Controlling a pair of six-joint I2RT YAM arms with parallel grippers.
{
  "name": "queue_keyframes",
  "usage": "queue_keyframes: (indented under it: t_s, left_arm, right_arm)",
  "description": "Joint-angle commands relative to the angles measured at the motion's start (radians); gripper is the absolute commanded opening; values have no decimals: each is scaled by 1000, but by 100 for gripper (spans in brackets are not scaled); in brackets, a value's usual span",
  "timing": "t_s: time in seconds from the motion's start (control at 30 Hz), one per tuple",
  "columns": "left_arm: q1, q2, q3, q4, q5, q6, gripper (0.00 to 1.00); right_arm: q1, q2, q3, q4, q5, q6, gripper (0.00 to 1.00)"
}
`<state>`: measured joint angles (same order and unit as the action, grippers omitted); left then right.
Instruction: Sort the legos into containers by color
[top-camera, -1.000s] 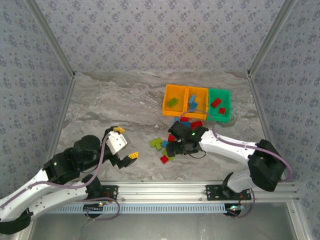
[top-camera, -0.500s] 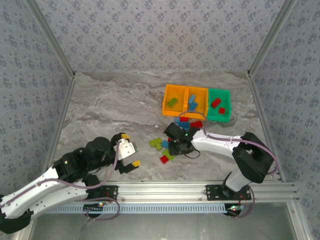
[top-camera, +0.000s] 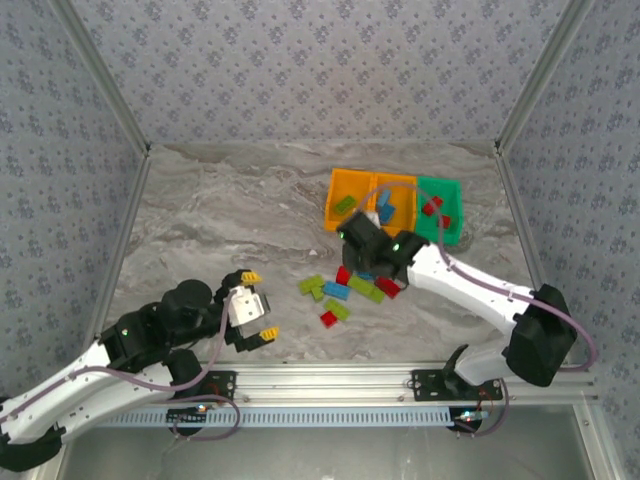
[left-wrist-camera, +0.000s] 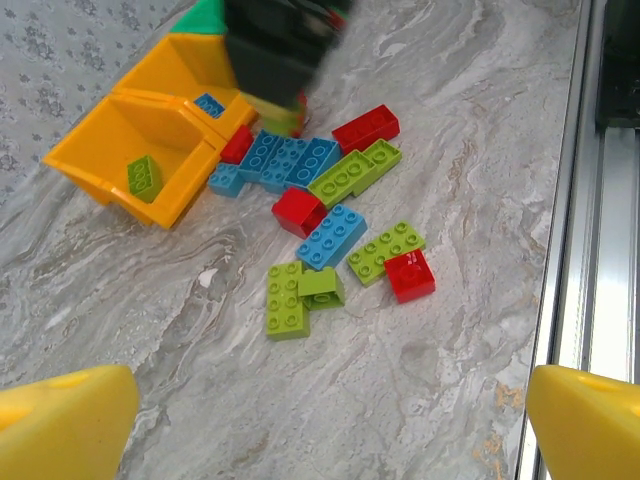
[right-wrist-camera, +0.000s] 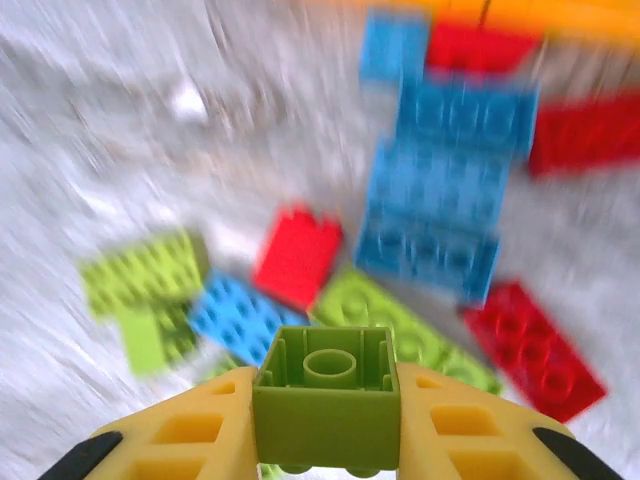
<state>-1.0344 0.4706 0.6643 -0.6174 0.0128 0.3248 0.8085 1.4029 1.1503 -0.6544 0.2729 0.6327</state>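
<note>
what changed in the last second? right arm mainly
The right gripper rose off the loose pile and swung toward the orange bins, now shut on a lime green brick. The left gripper shifted slightly toward the near edge, open and empty. The orange bins and the green bin stayed put.

right wrist: loose legos (right-wrist-camera: 440, 200) motion-blurred | left wrist: green bin (left-wrist-camera: 205, 15) mostly hidden behind right arm (left-wrist-camera: 280, 50)

We saw bright, even, diffuse light with only soft shadows. Our right wrist view was smeared by motion blur across the loose legos (right-wrist-camera: 450, 200), yet the clamped green brick (right-wrist-camera: 325, 395) looked sharp.
</note>
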Motion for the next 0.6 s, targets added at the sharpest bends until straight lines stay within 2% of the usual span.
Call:
queue_keyframes:
  t_s: [0.0, 0.13, 0.3, 0.43, 0.5, 0.57]
  left_arm:
    - [15, -9, -20, 51, -8, 11, 99]
    - [60, -4, -47, 50, 2, -11, 99]
    - [70, -1, -52, 31, -27, -33, 99]
    - [80, 0, -57, 36, -35, -30, 99]
    - [83, 6, -60, 42, -27, -29, 99]
    - [85, 15, -59, 45, -18, -27, 99]
  right_arm:
    - [-105, 110, 151, 48, 71, -150, 30]
    - [-208, 353, 368, 114, 18, -240, 31]
    - [-274, 658, 695, 16, -23, -262, 34]
    - [-292, 739, 783, -20, -44, -256, 44]
    - [-292, 733, 789, -37, -44, -260, 55]
    - [-292, 706, 785, -61, -44, -269, 59]
